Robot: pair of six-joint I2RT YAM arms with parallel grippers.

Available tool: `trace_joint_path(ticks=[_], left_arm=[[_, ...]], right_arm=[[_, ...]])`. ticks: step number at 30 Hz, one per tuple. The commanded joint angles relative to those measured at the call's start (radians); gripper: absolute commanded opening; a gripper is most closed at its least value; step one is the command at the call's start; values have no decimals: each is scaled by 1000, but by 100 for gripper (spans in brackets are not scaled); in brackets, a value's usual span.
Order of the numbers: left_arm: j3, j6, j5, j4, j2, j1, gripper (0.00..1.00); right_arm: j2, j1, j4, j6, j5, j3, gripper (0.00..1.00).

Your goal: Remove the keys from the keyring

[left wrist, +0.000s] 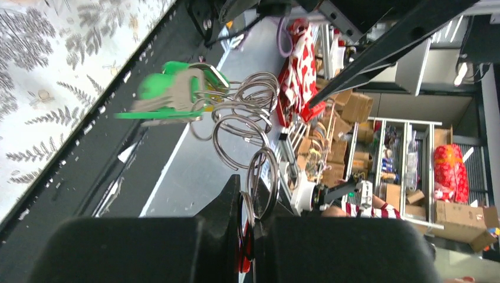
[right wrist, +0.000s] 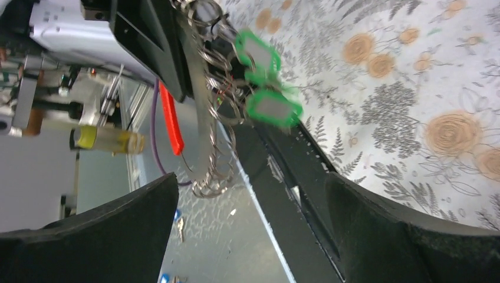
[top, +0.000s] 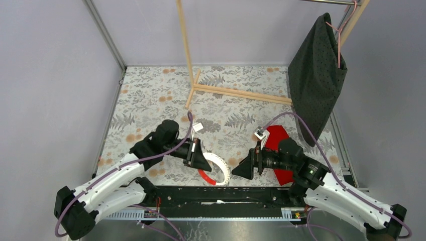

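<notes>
Nearest, a black rail (top: 221, 193) runs along the table's edge just on the near side of the keyring (top: 226, 168), a thin white hoop with a red stretch on its near rim. The ring is held up close over that rail. The left gripper (left wrist: 247, 230) comes at the keyring from the left, its fingers pressed together and pinching the rim, with a sliver of red showing between them. A chain of silver wire loops (left wrist: 242, 127) leads from the pinched keyring out to the keys (left wrist: 171, 94), grey pieces with green caps that are bunched together and blurred. To the right of the keyring, the right gripper (right wrist: 250, 188) points at it with fingers spread wide and nothing between them; the keys dangle in front of it, apart from both fingers. Beyond the keyring and to its right, a red cloth (top: 276, 138) lies on the flower-patterned table (top: 150, 100), partly under the right arm. Farther back from the keyring stands a wooden frame (top: 241, 93). Farthest from the keyring, to the back right, a black cloth (top: 316, 75) hangs from a pink hanger (top: 339, 40).
</notes>
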Motion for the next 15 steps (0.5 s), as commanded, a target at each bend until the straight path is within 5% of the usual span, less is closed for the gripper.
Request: trace_joint_path(ticks=[1, 9, 15], left_arm=[[-19, -8, -18, 64, 9, -71, 0], [-4, 4, -48, 118, 79, -153, 0], [-6, -5, -48, 175, 124, -161, 0]], right_arm=[[104, 5, 56, -78, -218, 65, 100], [235, 3, 311, 44, -361, 19, 96], [282, 5, 462, 150, -400, -29, 84]])
